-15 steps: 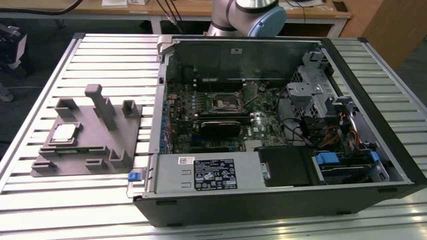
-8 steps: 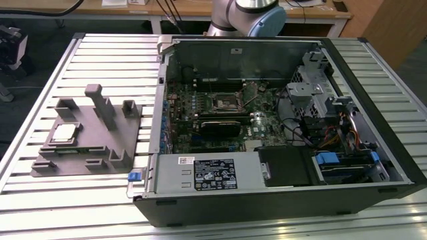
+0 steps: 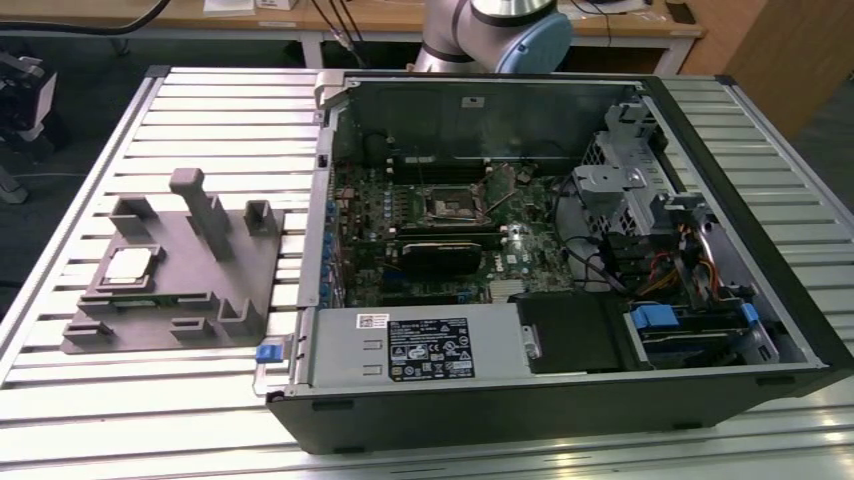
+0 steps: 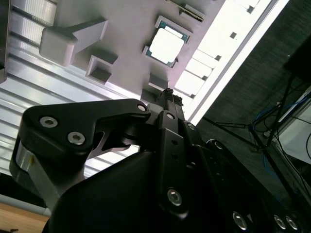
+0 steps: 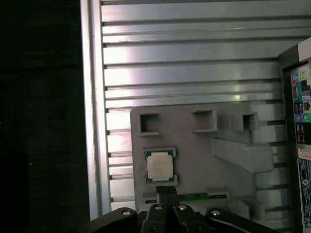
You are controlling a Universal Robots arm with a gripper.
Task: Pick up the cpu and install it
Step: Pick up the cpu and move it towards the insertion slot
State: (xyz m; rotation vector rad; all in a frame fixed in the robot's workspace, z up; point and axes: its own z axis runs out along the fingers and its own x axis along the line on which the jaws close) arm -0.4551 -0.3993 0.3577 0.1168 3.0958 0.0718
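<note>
Cpu [image 3: 128, 265] seated in grey fixture [image 3: 200, 312] on slatted aluminium table [image 3: 134, 425]; gripper [image 5: 166, 191] closed, empty, above it. White label [image 3: 427, 345], print too small to read, on open computer case [image 3: 534, 412]; wooden bench [image 3: 400, 16] behind.

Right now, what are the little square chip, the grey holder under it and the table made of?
The chip has a shiny pale silver top, likely metal, with a thin greenish rim. The holder is dull grey and blocky, probably plastic. The table has bright ribbed slats with glare, likely aluminium.
</note>
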